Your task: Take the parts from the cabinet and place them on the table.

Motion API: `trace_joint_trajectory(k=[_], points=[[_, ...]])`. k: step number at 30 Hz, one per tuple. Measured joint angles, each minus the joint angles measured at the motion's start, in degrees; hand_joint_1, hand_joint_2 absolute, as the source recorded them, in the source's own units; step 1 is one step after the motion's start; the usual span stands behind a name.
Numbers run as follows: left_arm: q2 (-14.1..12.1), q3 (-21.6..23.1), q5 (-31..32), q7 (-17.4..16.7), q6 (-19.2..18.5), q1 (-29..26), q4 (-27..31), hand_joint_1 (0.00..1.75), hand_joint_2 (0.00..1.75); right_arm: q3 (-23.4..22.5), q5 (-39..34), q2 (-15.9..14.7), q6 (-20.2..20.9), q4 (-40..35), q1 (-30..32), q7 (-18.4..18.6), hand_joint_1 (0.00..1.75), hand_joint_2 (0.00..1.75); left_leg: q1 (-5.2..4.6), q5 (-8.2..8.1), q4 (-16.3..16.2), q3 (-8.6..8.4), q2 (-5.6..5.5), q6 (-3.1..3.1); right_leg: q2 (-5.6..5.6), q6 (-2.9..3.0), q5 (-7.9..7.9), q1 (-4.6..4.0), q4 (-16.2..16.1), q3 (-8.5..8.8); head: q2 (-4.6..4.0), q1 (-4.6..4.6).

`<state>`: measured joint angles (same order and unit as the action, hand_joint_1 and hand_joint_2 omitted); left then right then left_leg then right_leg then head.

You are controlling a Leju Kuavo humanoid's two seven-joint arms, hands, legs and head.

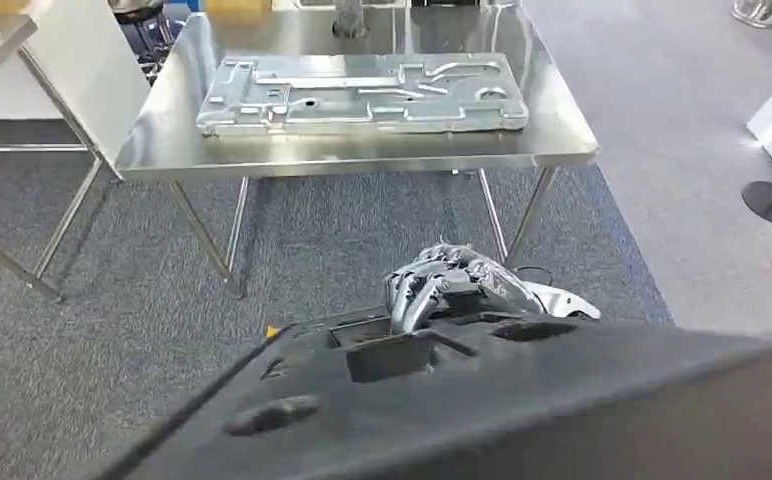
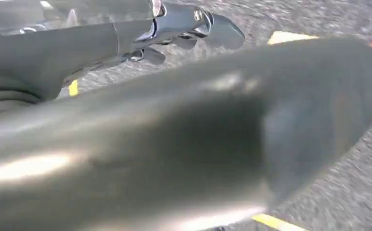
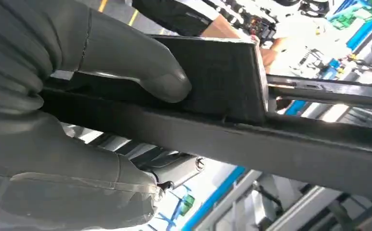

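A steel desk (image 1: pixel 362 150) stands on grey carpet (image 1: pixel 112 300), carrying a large stamped silver metal panel (image 1: pixel 362 95) that lies flat across its middle. In front of it, low in the head view, a broad black moulded part (image 1: pixel 482 410) with recessed pockets is carried well short of the desk's front edge, tilted across the picture. The right hand (image 1: pixel 442 285) reaches over the part's far edge, its silver fingers (image 1: pixel 412 295) curled down onto the rim beside a square recess. From the right wrist view, the right hand's thick grey thumb (image 3: pixel 140 62) presses on one face of the black part while the rest of the hand lies against the other side, clamping the edge between them. In the left wrist view, the left hand (image 2: pixel 174 33) is open, one of its own grey fingers blurred close to the camera; it is not gripping the part.
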<state>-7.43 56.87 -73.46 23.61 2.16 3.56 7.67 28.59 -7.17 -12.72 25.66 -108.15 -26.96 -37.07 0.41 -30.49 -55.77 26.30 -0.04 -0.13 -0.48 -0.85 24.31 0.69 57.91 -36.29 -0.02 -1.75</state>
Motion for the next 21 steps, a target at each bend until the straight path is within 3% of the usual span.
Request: trace_joint_trajectory(k=[1,3,4,6,8,9,10,11,13,14,15,16,18,20,21], points=[[0.0,0.04,0.0,-0.02,0.09,0.05,0.0,0.0,0.0,0.0,0.07,0.22,-0.02,-0.04,0.01,0.09,1.75,1.75,-0.01,-0.31,0.37,0.01,0.12,-0.49,0.09,0.4,-0.73,0.03,-0.05,0.1,0.0,-0.09],[0.02,0.22,-0.02,-0.04,0.11,0.01,0.0,0.0,0.0,-0.09,0.28,0.22,-0.11,-0.02,-0.01,0.13,1.75,1.75,0.07,0.04,-0.36,-0.7,0.18,-1.03,0.51,1.24,-0.49,0.0,-0.17,0.78,0.0,-0.07],[0.02,0.28,-0.04,-0.04,0.11,0.06,0.0,0.0,0.0,-0.07,0.37,0.31,-0.11,-0.07,-0.03,0.13,1.75,1.75,0.29,-0.2,-1.83,-0.14,0.16,-1.23,0.49,1.64,-0.27,0.15,-0.47,1.49,0.0,-0.07],[0.02,0.44,-0.2,0.0,0.11,0.3,0.0,0.0,0.0,-0.07,0.37,0.42,-0.28,-0.11,-0.19,0.09,1.75,1.75,0.32,-1.76,-9.08,4.07,0.12,-1.64,0.51,2.26,0.43,0.08,-0.47,2.13,0.0,-0.4],[0.02,0.63,-0.35,0.0,0.09,0.22,0.0,0.0,0.0,-0.02,0.46,0.44,-0.35,-0.11,0.05,0.0,1.75,1.75,0.3,-5.79,-16.95,9.77,0.12,-2.0,0.62,2.53,1.19,-0.14,-0.47,2.71,0.0,-0.39],[0.02,0.79,-0.39,-0.04,0.02,0.05,0.0,0.0,0.0,-0.02,0.48,0.44,-0.37,-0.11,0.15,0.0,1.75,1.75,0.31,-6.91,-19.17,11.85,0.12,-2.0,0.72,2.6,1.59,-0.27,-0.46,3.19,0.0,-0.42],[0.04,0.83,-0.44,-0.07,0.02,-0.13,0.0,0.0,0.0,0.0,0.52,0.44,-0.35,-0.11,0.29,0.02,1.75,1.75,0.3,-6.04,-18.59,12.58,0.12,-1.81,0.83,2.61,2.07,-0.39,-0.46,3.82,0.0,-0.37],[0.07,0.83,-0.61,-0.11,0.02,-0.17,0.0,0.0,0.0,0.0,0.52,0.55,-0.29,-0.09,0.38,0.06,1.75,1.75,0.28,-4.11,-16.14,12.27,0.12,-1.55,0.87,2.63,2.48,-0.53,-0.46,4.39,0.0,-0.39],[0.04,0.83,-1.05,-0.09,0.22,-0.15,0.0,0.0,0.0,0.0,0.37,1.14,-0.07,0.04,0.34,0.92,1.75,1.75,-0.17,4.1,-5.43,9.04,0.12,-0.26,0.87,2.64,3.5,-0.85,-0.52,5.92,0.0,-0.37],[-0.07,0.83,-1.22,-0.09,0.28,-0.18,-0.06,0.0,0.0,-0.02,0.24,1.35,-0.07,0.15,0.32,1.31,1.75,1.75,-0.49,6.38,-2.21,8.31,-0.02,0.51,0.87,2.54,3.83,-0.84,-0.58,6.45,0.0,-0.29],[0.0,0.83,-1.46,-0.07,0.26,-0.14,-0.09,0.0,0.0,0.0,0.15,1.53,-0.11,0.28,0.34,1.7,1.75,1.75,-0.79,3.41,-2.78,8.55,0.07,0.55,1.06,2.18,3.94,-0.82,-0.8,6.56,0.0,-0.22],[0.02,0.83,-1.57,0.02,0.28,-0.12,-0.09,0.0,0.0,-0.04,-0.04,1.57,-0.32,0.37,0.26,2.15,1.75,1.75,-0.93,3.42,-2.33,8.25,-0.13,0.96,1.08,1.69,4.26,-0.76,-0.9,6.52,0.0,-0.37],[0.0,0.85,-1.62,0.17,0.28,-0.33,-0.11,0.0,0.0,-0.3,-0.15,1.7,-1.37,0.42,0.32,2.66,1.75,1.75,-0.96,5.17,-1.08,7.41,-0.17,1.72,1.07,0.99,3.66,-0.91,-0.45,7.29,0.0,-0.22],[0.04,0.94,-1.6,0.31,0.24,-0.22,-0.11,0.0,0.0,-0.79,-0.18,1.7,-2.19,0.37,0.28,2.84,1.75,1.75,-0.28,5.5,-0.12,5.58,-0.11,1.68,0.9,0.51,4.89,-0.95,1.22,7.15,0.0,-0.2],[0.04,1.01,-1.62,0.33,0.2,-0.12,-0.11,0.0,0.0,-1.07,-0.05,1.7,-2.81,0.29,0.18,2.84,1.75,1.75,-0.19,5.4,-0.07,5.37,-0.16,1.81,0.89,0.18,6.47,-0.79,4.57,5.4,0.0,0.22]])
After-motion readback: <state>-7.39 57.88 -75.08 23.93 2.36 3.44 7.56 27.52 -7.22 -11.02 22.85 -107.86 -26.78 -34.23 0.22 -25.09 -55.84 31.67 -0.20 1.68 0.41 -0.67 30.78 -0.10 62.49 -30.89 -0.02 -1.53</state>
